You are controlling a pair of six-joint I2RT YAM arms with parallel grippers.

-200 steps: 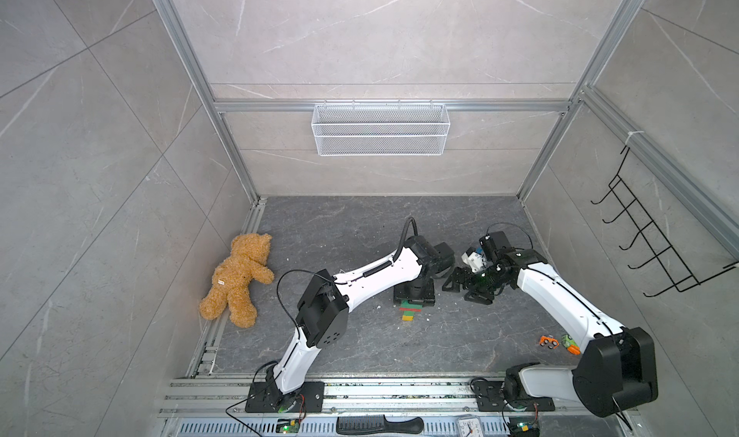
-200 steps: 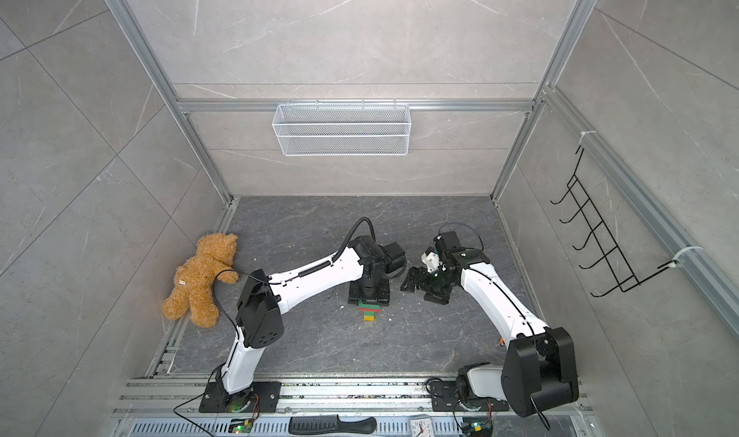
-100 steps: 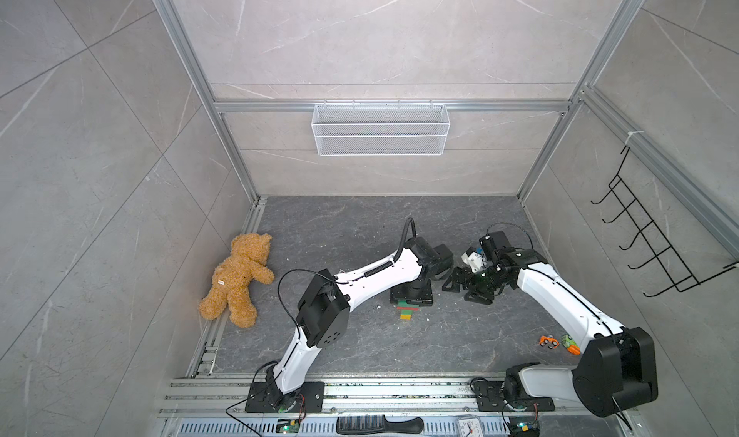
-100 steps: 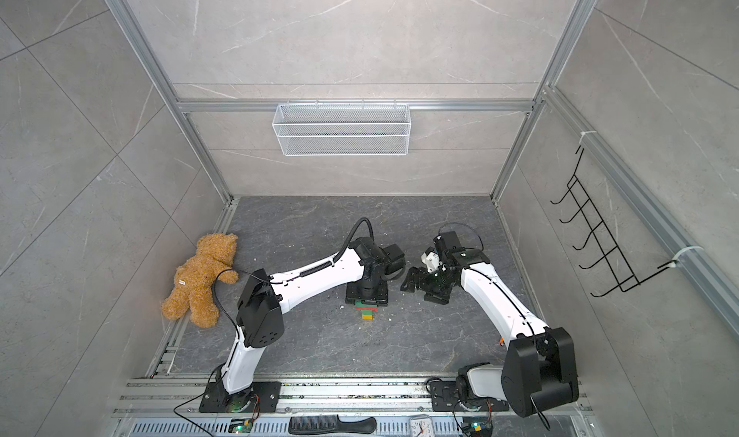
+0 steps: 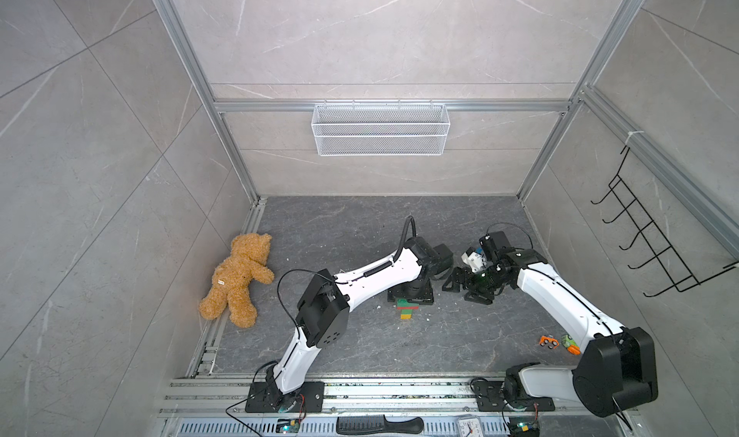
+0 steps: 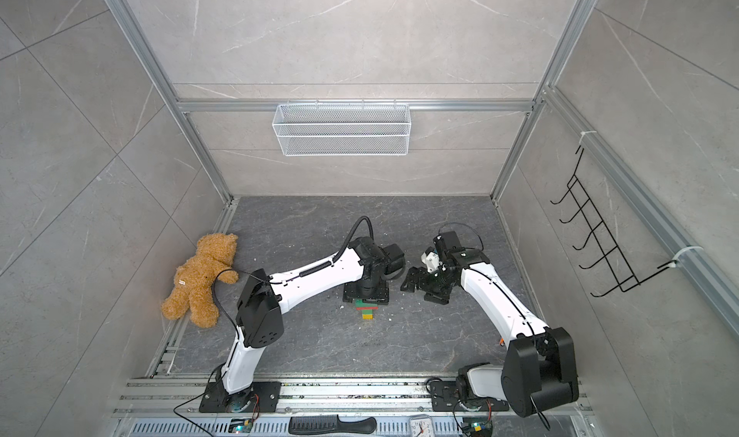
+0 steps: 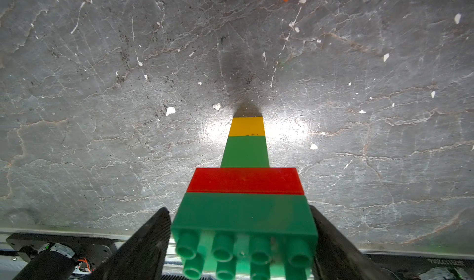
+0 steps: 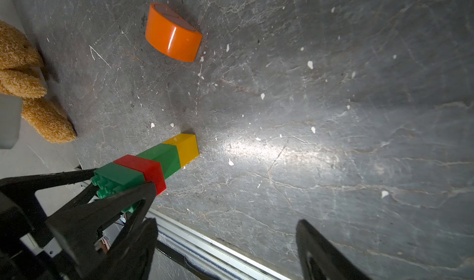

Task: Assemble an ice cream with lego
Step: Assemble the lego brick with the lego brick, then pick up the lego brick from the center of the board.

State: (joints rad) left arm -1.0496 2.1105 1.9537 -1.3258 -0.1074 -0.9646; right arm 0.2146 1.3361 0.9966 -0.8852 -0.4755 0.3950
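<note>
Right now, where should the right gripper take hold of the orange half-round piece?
Probably from above: the orange half-round piece seems to lie on a flat face, so pinch its straight side against the arc's crown.

No words can be read. The tag on the bear and the clock face are too small.

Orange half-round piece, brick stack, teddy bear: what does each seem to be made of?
Orange half-round piece: hard glossy plastic, most likely; a sharp white highlight runs across its smooth curved face.
Brick stack: moulded plastic, satin finish; crisp edges, round studs, flat even colour.
Teddy bear: soft plush fabric, matte; fuzzy tan pile, limbs lying limp.
</note>
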